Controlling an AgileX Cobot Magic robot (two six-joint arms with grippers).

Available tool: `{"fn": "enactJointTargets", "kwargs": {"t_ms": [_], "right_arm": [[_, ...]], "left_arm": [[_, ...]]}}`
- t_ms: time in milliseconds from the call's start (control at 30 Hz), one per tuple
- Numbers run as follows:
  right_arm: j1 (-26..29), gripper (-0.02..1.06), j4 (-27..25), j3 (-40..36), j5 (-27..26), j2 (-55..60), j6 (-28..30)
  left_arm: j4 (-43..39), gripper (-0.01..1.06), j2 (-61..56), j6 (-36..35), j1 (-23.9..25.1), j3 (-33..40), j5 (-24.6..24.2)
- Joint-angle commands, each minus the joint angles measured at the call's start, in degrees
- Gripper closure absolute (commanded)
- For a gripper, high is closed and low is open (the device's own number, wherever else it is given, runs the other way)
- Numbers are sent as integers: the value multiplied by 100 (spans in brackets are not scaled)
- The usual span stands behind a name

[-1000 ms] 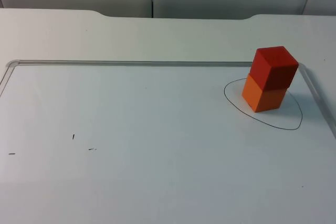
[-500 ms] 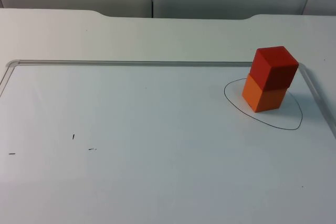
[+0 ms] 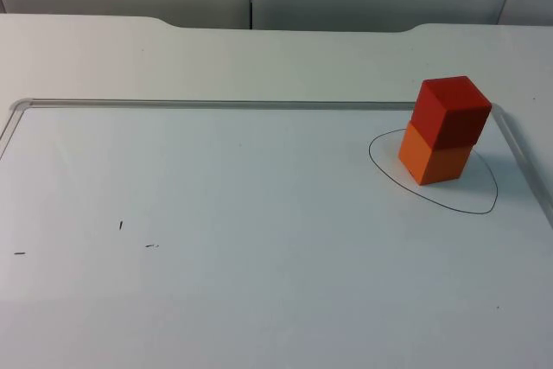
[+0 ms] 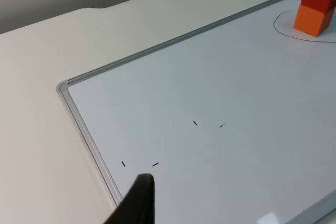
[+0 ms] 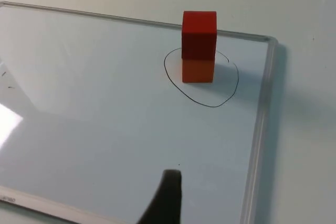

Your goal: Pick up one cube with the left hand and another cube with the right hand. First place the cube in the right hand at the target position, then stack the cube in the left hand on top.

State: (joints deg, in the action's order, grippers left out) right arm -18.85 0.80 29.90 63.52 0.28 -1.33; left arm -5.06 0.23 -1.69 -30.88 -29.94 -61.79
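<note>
Red cube (image 3: 451, 109) sits on top of orange cube (image 3: 434, 157), stacked w/ edges a bit off-line. Both stand inside the drawn oval (image 3: 432, 174) on the whiteboard (image 3: 216, 213), near its far right corner. Left gripper (image 4: 137, 203) hangs above the board's near left edge, well apart from the stack; can't tell if open or closed. Right gripper (image 5: 167, 198) hangs above the board's near right side, also well apart from the cubes; state can't tell either. A few small pen marks (image 3: 121, 225) on the board's left part.
</note>
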Motion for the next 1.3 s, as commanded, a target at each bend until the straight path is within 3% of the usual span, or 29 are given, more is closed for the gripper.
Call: {"fn": "enactJointTargets", "kwargs": {"t_ms": [0, 500, 600, 700, 1267], "right_arm": [[1, 23, -14, -40, -132, -28, 133], [1, 23, 80, -62, -180, -28, 133], [1, 16, 80, -62, -180, -28, 133], [1, 0, 80, -62, -180, -28, 133], [1, 0, -80, -62, -174, -28, 133]], "left_arm": [[37, 0, -23, 5, -2, 54, 1], [37, 0, -23, 5, -2, 54, 1], [37, 0, -23, 5, -2, 54, 1], [37, 0, -23, 5, -2, 54, 1], [37, 0, -23, 5, -2, 54, 1]]}}
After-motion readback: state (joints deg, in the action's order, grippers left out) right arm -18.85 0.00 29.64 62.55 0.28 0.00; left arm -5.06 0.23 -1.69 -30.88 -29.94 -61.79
